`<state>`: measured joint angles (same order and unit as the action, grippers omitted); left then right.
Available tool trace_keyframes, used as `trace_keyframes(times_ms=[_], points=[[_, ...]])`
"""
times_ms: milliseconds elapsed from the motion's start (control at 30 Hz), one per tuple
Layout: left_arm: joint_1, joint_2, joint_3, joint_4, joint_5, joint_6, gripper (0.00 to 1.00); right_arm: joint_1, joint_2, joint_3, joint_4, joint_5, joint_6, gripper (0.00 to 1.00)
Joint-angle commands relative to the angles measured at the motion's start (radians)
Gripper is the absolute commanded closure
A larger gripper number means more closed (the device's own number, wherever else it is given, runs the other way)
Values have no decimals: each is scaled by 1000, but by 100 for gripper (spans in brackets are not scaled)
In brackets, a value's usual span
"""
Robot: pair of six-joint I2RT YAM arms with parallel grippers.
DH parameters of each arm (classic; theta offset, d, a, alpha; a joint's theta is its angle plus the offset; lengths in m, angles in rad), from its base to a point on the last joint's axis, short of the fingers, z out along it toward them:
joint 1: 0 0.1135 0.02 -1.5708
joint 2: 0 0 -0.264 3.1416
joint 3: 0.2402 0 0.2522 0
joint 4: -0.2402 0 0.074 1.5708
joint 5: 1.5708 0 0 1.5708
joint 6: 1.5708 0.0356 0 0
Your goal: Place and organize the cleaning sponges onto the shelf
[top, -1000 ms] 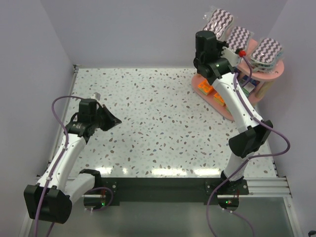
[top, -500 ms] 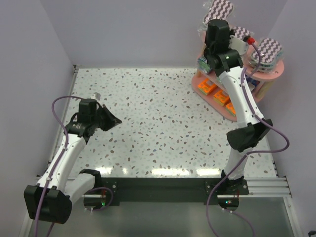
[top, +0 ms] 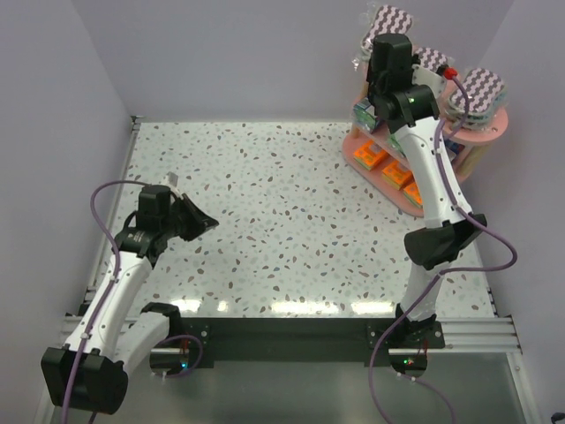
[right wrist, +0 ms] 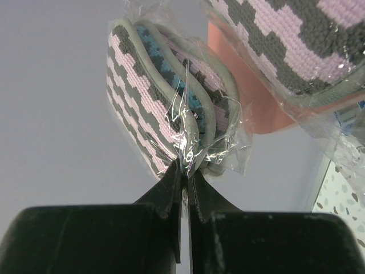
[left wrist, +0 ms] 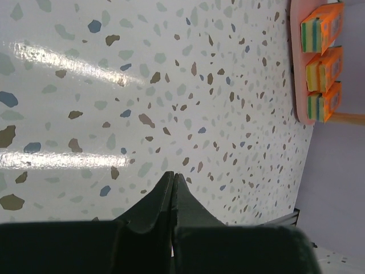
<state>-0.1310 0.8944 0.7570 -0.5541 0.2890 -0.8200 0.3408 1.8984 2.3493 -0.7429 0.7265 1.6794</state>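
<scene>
A: Left tool?
B: Left tool [left wrist: 172,178] is pressed fully closed with nothing in it. It sits low over the speckled worktop [left wrist: 114,85], well apart from the shelf.

A: Shelf?
B: Pink shelf [top: 500,124], far right corner. Three flat orange packs [left wrist: 323,25] lie in a row on the bottom board, green and yellow edges showing.

A: Right tool?
B: Right tool [right wrist: 183,171] is up by the top board, tips pinched on the clear wrap seam of a zigzag sponge pack [right wrist: 151,108]. The pack is oval with pink-white and grey zigzag and a grey rim, plus a blue-patterned layer in the same wrap. It is tilted, zigzag face up, at the board's left end. Can't tell if it rests there.

A: Others?
B: Two more zigzag packs [top: 482,87] on the top board, one partly hidden by the arm.
</scene>
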Motion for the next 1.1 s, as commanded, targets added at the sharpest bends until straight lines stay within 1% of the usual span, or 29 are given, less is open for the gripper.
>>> trace_keyframes(times_ms=[0,133,333,467,500,667,733,767,833,900,967,1067], points=[[8,-6,-25,42,33,-22,100,-14,5,62,-48,36,49,100],[8,8,-5,37,30,-11,100,-19,11,48,-67,19,97,100],[10,12,2,37,30,-7,100,-19,-4,28,-90,34,123,100],[8,12,-7,39,36,-14,100,-19,-39,-22,-87,62,123,96],[10,11,-8,40,39,-15,100,-19,-47,-25,-84,65,123,90],[8,5,-13,43,44,-19,100,-19,-47,-18,-85,64,109,79],[8,2,-13,43,44,-22,100,-19,-50,-18,-75,50,100,74],[8,3,-12,46,45,-27,100,-19,-53,-16,-72,47,98,70],[8,3,-8,46,44,-28,100,-19,-58,-18,-58,44,89,67],[10,1,-8,46,42,-31,100,-19,-59,-7,-55,45,82,59],[8,3,-7,46,42,-34,100,-19,-65,-5,-56,50,75,57],[8,5,-4,51,44,-37,100,-19,-91,-31,-41,41,74,48]])
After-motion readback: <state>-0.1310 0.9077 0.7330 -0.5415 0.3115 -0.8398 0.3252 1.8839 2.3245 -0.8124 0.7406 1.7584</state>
